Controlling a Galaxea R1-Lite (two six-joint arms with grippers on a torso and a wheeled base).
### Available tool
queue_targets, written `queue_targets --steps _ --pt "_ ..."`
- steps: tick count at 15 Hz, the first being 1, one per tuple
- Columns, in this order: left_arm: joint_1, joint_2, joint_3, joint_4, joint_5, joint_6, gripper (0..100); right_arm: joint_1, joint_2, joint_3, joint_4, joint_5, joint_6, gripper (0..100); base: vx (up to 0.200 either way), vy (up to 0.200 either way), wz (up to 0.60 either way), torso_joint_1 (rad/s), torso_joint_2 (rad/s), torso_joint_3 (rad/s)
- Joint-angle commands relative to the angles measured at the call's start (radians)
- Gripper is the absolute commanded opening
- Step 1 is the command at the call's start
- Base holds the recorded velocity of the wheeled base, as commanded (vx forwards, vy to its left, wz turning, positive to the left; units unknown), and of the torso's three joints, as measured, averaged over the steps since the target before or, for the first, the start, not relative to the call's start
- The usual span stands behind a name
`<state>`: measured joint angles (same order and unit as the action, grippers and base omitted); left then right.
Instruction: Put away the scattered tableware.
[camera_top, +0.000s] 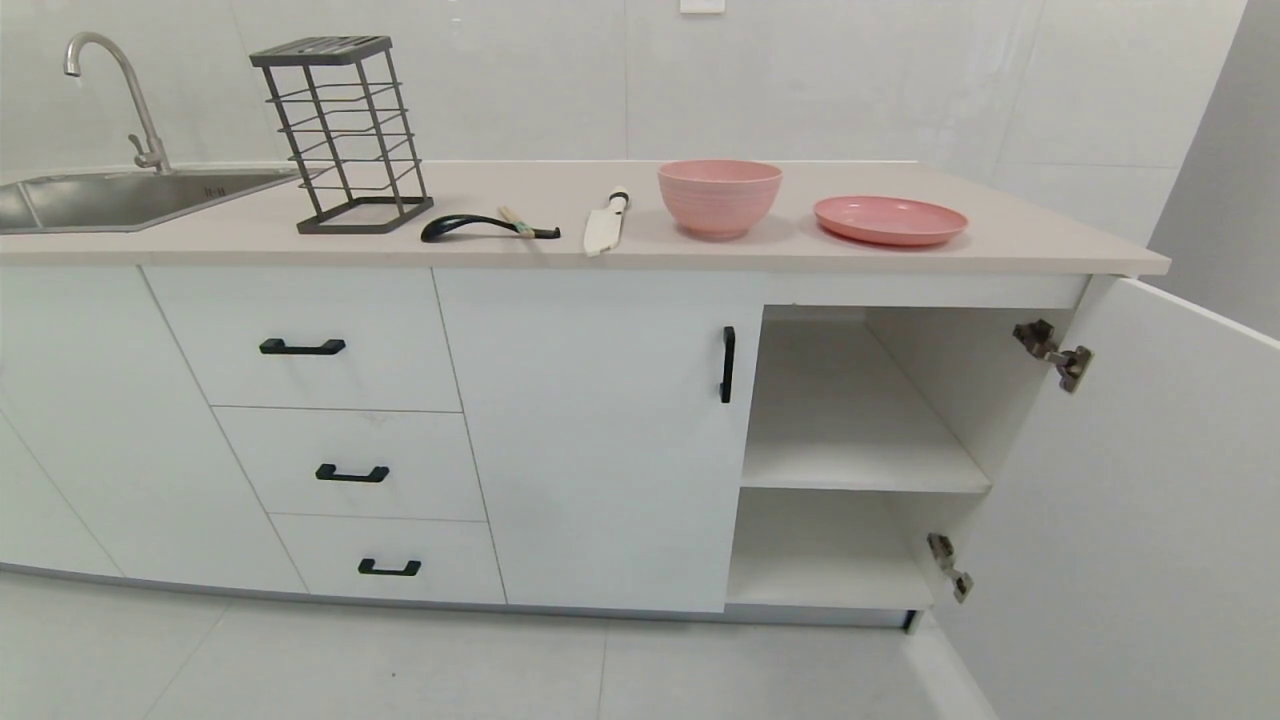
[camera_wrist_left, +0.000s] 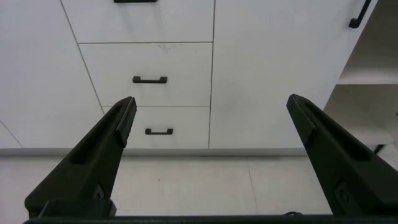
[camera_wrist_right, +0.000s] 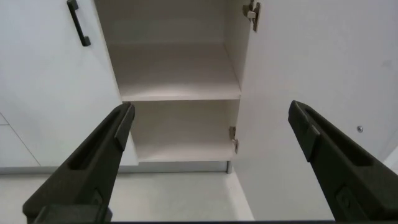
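– State of grip?
– Left gripper (camera_wrist_left: 211, 102) and right gripper (camera_wrist_right: 211, 109) both spread wide, empty; finger bases cut off.
– Tableware?
– Up on countertop (camera_top: 1020, 235): bowl (camera_top: 719, 196), plate (camera_top: 889, 220), knife (camera_top: 606, 225), spoon (camera_top: 480, 226) crossing half-hidden chopsticks (camera_top: 515, 219), beside rack (camera_top: 345, 135). Ahead of right gripper, open cupboard (camera_wrist_right: 180, 68); ahead of left gripper, drawers (camera_wrist_left: 149, 68).

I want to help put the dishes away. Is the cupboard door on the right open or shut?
Open. The cupboard door is swung outward, so its hinges and the two shelves inside show.
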<state>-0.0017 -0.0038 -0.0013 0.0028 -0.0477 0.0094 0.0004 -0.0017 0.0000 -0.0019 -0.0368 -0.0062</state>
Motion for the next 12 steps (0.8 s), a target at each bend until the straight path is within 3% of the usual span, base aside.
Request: queue_targets --steps 1,5,8,12 --pt "0.000 0.004 0.000 0.000 -0.001 0.000 100 0.001 0.002 0.000 -0.001 0.002 0.002 100 0.000 0.000 -0.60 0.002 0.00 0.002" --pt "0.000 0.004 0.000 0.000 0.000 -0.002 100 0.001 0.002 0.000 -0.001 0.002 0.000 100 0.000 0.000 -0.60 0.005 0.00 0.004" --pt "0.000 0.004 0.000 0.000 0.002 -0.002 100 0.001 0.002 0.000 -0.001 0.002 0.000 100 0.000 0.000 0.00 0.000 0.00 0.000" --pt "0.000 0.004 0.000 0.000 0.002 -0.008 100 0.001 0.002 0.000 -0.001 0.000 0.000 100 0.200 0.000 0.00 0.000 0.00 0.004"
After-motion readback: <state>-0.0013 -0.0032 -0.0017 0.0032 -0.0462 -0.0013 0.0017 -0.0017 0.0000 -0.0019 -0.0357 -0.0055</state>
